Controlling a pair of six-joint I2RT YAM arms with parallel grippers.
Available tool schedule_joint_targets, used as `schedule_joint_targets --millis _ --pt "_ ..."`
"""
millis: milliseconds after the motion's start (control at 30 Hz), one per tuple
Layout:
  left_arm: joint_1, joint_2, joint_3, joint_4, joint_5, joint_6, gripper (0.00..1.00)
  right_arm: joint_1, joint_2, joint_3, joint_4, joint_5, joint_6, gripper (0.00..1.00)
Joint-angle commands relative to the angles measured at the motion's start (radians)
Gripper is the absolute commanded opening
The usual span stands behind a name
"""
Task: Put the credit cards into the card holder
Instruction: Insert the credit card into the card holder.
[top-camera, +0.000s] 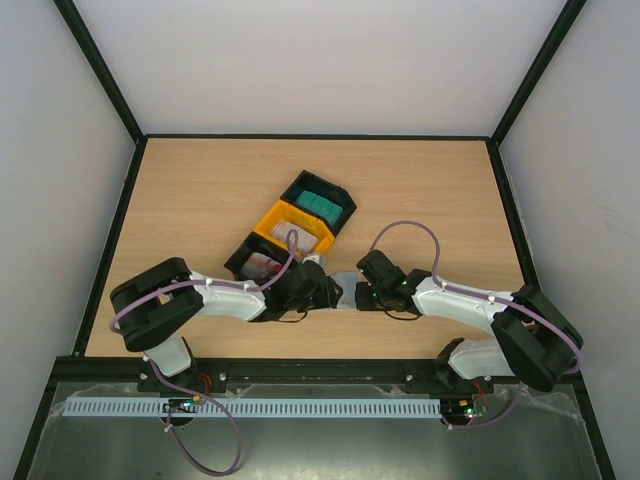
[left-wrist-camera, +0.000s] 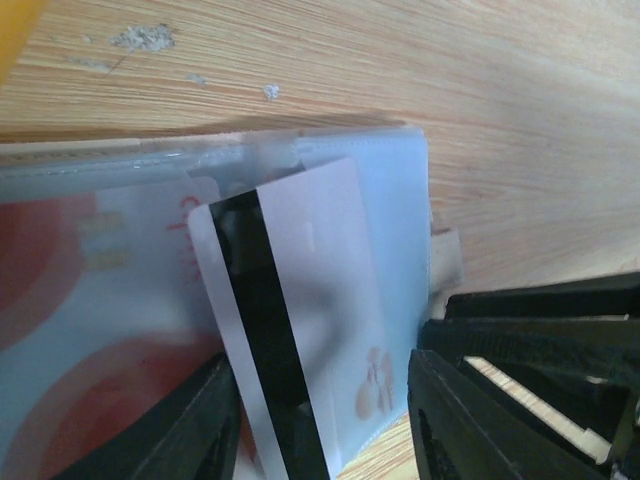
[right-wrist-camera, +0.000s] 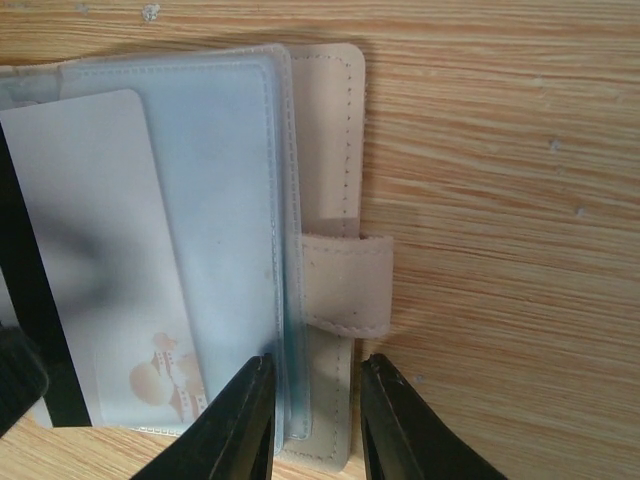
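Observation:
The card holder lies open on the table between my two grippers, beige outside, light blue sleeves inside. A white-grey credit card with a dark stripe sits partly in a sleeve and sticks out at a slant. A red-blotched card lies under clear plastic beside it. My left gripper is open, its jaws standing either side of the striped card's near end. My right gripper is partly open over the holder's edge just below the snap tab. A teal card rests in the far black tray.
Three joined trays run diagonally behind the grippers: black, yellow and black, the nearest holding a reddish-white card. Bare wood table stretches right and behind. Black frame rails border the table.

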Motion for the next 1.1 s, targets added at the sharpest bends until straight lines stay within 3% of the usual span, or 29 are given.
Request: schedule_joint_targets --millis 0,233,400,833,1067 --pt "-0.025 -0.026 0.018 -0.112 -0.053 0.018 0.50 0.004 0.010 -0.018 -0.036 0.040 0.013 0.25" --pt "-0.029 0.007 0.083 -0.145 -0.055 0.055 0.56 0.004 -0.005 -0.033 -0.009 0.009 0.028 0.25" --pt "-0.032 0.067 0.151 -0.136 0.006 0.133 0.53 0.004 -0.031 -0.048 0.023 -0.023 0.041 0.26" --pt "-0.032 -0.006 0.112 -0.243 -0.062 0.097 0.62 0.003 -0.090 -0.032 -0.017 0.046 0.072 0.28" --pt "-0.033 0.018 0.141 -0.252 -0.048 0.109 0.49 0.003 -0.080 -0.033 -0.005 0.027 0.078 0.29"
